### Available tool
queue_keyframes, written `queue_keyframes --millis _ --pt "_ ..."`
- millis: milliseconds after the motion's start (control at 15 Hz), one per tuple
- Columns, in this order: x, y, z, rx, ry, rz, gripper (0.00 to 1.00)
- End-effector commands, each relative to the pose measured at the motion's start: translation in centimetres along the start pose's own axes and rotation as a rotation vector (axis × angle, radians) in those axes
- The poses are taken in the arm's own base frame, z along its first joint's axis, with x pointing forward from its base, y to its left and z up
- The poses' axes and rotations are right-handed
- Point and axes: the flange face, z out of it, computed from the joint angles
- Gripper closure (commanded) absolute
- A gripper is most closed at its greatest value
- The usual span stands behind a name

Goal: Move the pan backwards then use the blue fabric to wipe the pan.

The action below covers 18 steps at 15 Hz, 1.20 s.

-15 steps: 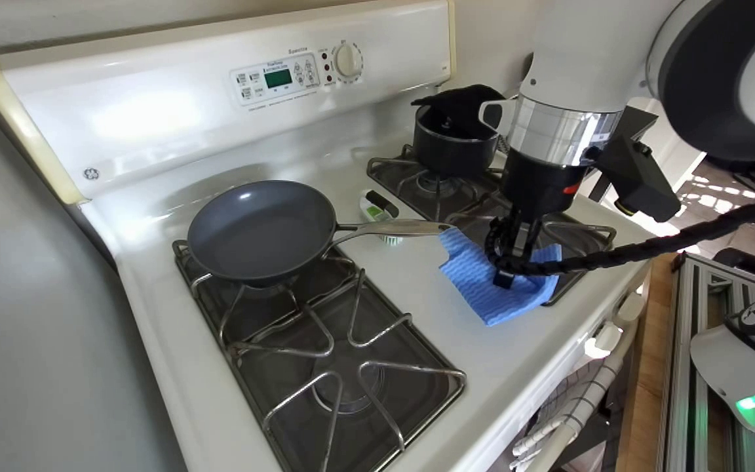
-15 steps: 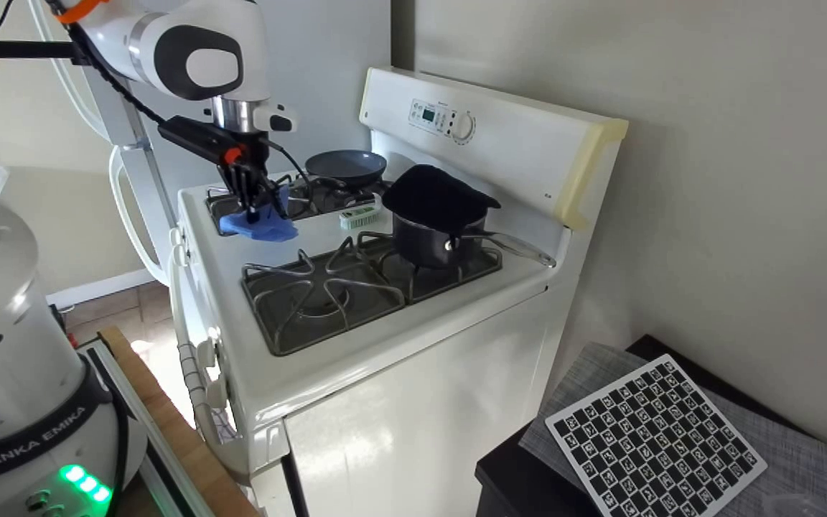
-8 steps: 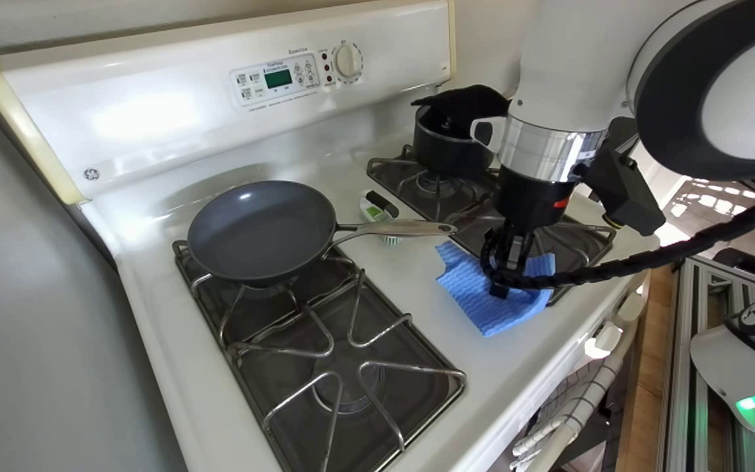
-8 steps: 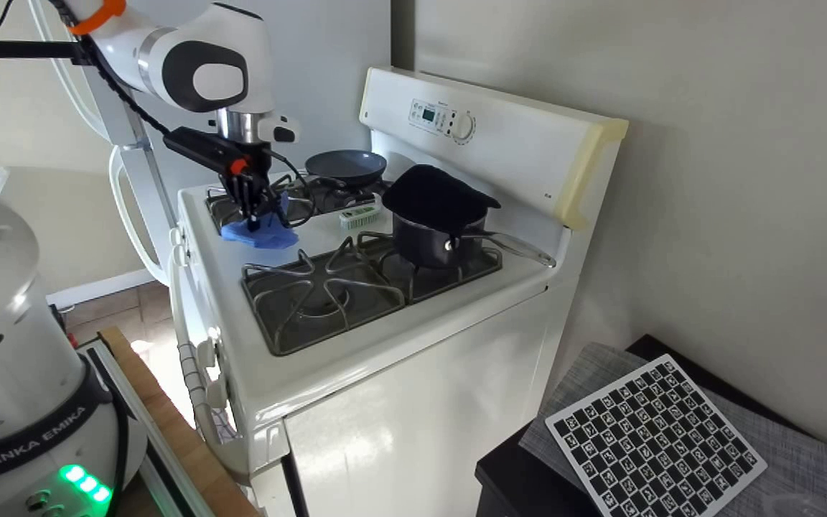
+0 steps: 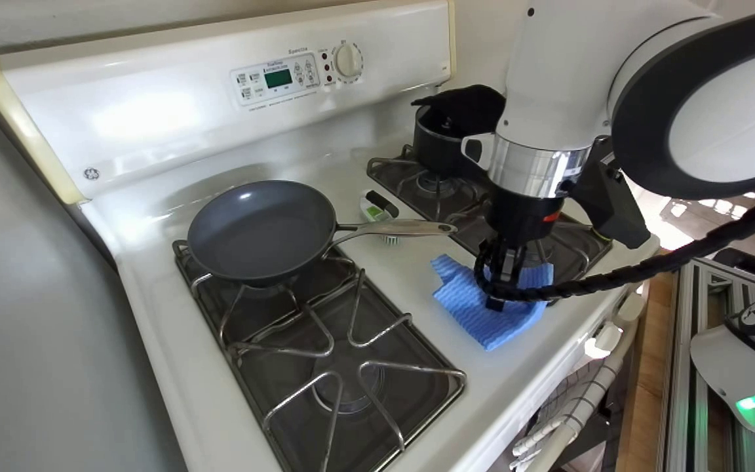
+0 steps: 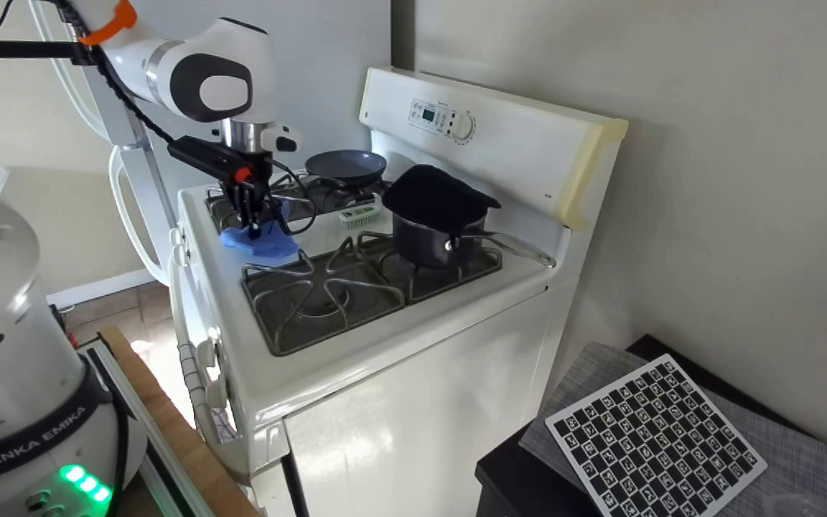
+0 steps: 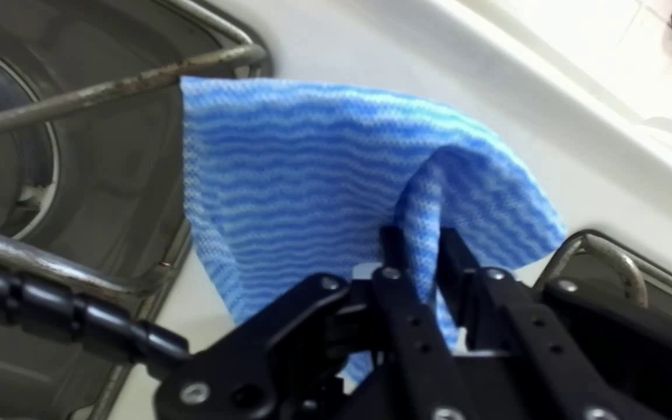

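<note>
I'm pinching a fold of blue fabric w/ my gripper, over stove, apart from pan; pan's sitting twd back, shift prob looking done, wiping not happening yet

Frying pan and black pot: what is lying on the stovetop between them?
A brush lies on the white stovetop between the frying pan and the black pot; both exterior views show it.

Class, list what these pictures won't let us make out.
Pot, inside bottom: hidden by black cover, in an exterior view.
Cloth, lower part: partly hidden by gripper, wrist view.
Display, any digits: too small, both exterior views.
Arm: cut by top edge, both exterior views.
</note>
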Motion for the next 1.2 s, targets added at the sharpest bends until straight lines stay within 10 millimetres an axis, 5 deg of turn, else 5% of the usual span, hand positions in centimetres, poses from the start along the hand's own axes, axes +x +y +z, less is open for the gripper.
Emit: queue_keyframes --millis 0,467,1133 --pt "0.6 -0.5 0.1 0.015 0.017 -0.007 0.55" --pt "0.8 -2.0 -1.8 0.017 0.019 -0.004 0.0" --pt "0.6 -3.0 -7.9 -0.041 -0.027 0.054 0.0"
